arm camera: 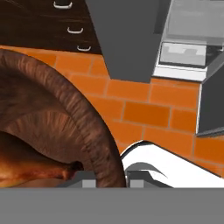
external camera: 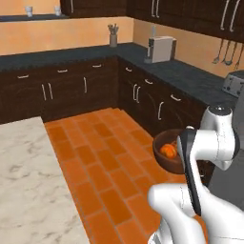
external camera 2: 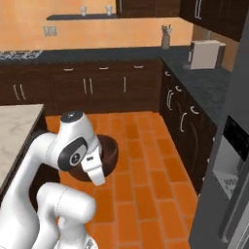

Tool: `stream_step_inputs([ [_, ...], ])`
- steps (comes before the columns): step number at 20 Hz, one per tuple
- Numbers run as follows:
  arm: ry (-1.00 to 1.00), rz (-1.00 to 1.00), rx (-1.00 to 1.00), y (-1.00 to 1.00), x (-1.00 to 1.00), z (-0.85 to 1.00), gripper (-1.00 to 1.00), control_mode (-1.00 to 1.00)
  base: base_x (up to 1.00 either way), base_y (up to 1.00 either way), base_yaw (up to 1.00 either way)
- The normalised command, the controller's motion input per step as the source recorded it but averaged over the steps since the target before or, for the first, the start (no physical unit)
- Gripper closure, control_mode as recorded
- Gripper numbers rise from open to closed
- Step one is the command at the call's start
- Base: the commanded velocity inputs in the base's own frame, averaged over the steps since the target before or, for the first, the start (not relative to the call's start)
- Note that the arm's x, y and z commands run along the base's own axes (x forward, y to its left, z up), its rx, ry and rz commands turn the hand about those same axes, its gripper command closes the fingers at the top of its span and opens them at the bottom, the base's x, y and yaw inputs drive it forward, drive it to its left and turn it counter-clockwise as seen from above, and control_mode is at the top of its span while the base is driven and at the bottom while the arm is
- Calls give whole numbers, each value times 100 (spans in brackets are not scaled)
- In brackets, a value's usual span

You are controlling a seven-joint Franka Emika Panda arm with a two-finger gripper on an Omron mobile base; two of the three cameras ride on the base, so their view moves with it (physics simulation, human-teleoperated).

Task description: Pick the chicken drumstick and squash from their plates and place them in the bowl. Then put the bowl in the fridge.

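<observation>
Clamped on the rim of the bowl, your gripper has one finger inside the wall and one outside, and the bowl hangs in the air over the orange floor tiles. From the hand view you can see the chicken drumstick lying in the bottom, bone end pointing toward the fingers. From the left base view the squash sits orange inside the bowl. Both foods are loaded, so by my reckoning you're on the carry to the fridge.

Keep the bowl level: a rim pinch on one side lets it tip easily, and the squash looks ready to roll. Move slowly and keep the wrist steady.

Now look around. The fridge stands at your right in the right base view, its dark dispenser panel facing you. In the hand view a fridge door looks swung open, pale shelves showing beyond it; I can't tell which compartment. Watch that grey door edge as you swing in. Dark cabinets line the far side, and the marble counter sits well apart on your left.
</observation>
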Motion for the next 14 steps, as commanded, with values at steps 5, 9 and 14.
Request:
stream_step_inputs([
  [5,0,0,0,0,0,0,100,100,78,0,-56],
  [9,0,0,0,0,0,0,100,100,23,0,-78],
  [14,0,0,0,0,0,0,100,100,17,11,-82],
])
